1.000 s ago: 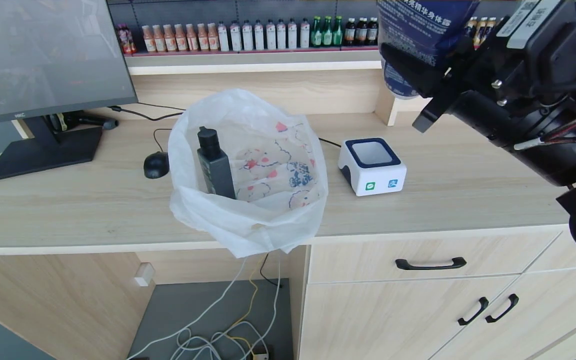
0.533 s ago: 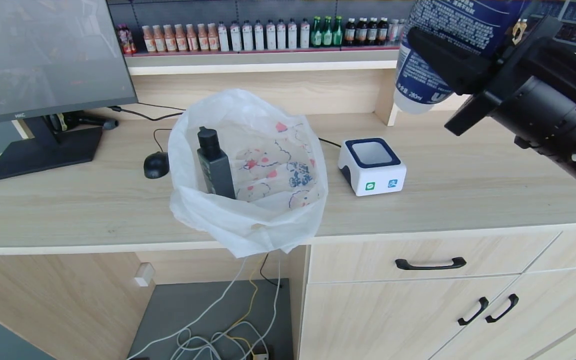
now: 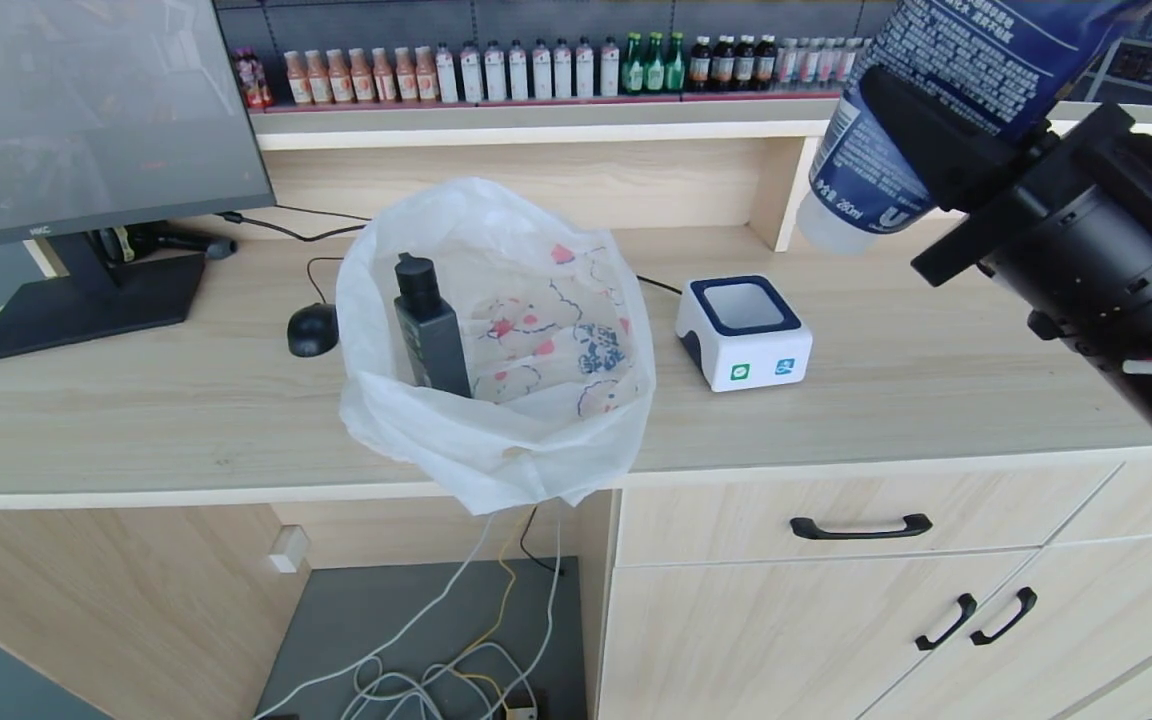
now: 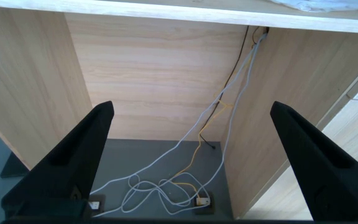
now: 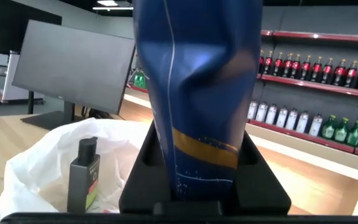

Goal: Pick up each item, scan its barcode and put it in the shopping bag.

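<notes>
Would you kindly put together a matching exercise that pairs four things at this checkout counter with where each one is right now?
Things:
1. blue tube
2. dark bottle
3. scanner
4. mouse

Places:
A. on the counter, just to the right of the shopping bag
B. inside the shopping bag
C. clamped in the right hand, up above the counter
D. on the counter, just to the left of the shopping bag

Right pairs: 1-C, 2-B, 3-A, 4-D.
</notes>
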`<state>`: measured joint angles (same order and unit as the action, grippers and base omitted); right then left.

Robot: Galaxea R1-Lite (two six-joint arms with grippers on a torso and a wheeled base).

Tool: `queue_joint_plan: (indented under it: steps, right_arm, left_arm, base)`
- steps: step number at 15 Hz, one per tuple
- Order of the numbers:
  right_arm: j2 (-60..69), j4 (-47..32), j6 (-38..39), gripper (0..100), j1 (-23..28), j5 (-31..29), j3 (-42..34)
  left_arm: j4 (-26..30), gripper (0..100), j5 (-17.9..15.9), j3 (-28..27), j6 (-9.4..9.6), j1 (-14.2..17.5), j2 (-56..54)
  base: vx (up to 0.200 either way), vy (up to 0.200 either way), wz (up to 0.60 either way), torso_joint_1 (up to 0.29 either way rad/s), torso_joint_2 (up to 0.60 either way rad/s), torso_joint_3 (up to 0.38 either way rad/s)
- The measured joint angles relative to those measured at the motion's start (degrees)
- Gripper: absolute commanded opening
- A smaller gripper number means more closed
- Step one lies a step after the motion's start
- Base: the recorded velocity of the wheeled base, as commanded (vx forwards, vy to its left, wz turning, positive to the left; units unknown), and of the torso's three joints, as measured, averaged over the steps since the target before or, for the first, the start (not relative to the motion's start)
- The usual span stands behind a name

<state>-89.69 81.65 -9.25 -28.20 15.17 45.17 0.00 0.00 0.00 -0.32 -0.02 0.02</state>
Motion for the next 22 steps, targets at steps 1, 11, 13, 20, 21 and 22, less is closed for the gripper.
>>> queue_joint_plan:
  steps: [1,11,13,20,21,22]
  right_arm:
    - [-0.7,1.7,0.5,0,0.0,0.0,-0.5]
    - [-2.9,6.3,7.6,0,-1.2,-8.2,-12.8]
    - [-3.2,6.4,7.7,0,-1.1,-8.2,-12.6]
    - [-5.4,6.3,7.5,0,-1.2,-8.1,-10.4]
    - [-5.4,6.5,7.5,0,-1.1,-8.2,-10.3]
    - [-5.4,6.4,7.5,0,-1.1,-8.2,-10.3]
  left_arm:
    - [0.0,100,0.0,0.0,-0.01,0.0,0.0]
    - [0.0,100,0.0,0.0,0.16,-0.1,0.0]
    - [0.0,100,0.0,0.0,0.07,-0.1,0.0]
    - [0.0,100,0.0,0.0,-0.5,0.0,0.0]
    - [0.0,100,0.0,0.0,-0.48,0.0,0.0]
    - [0.0,100,0.0,0.0,-0.48,0.0,0.0]
  base:
    - [0.0,0.0,0.0,0.0,0.0,0.0]
    - [0.0,0.0,0.0,0.0,0.0,0.0]
    - [0.0,0.1,0.0,-0.001,0.0,0.004]
    - [0.0,0.2,0.0,0.003,0.0,0.002]
    - [0.0,0.2,0.0,-0.002,0.0,0.002]
    - [0.0,0.2,0.0,0.002,0.01,0.002]
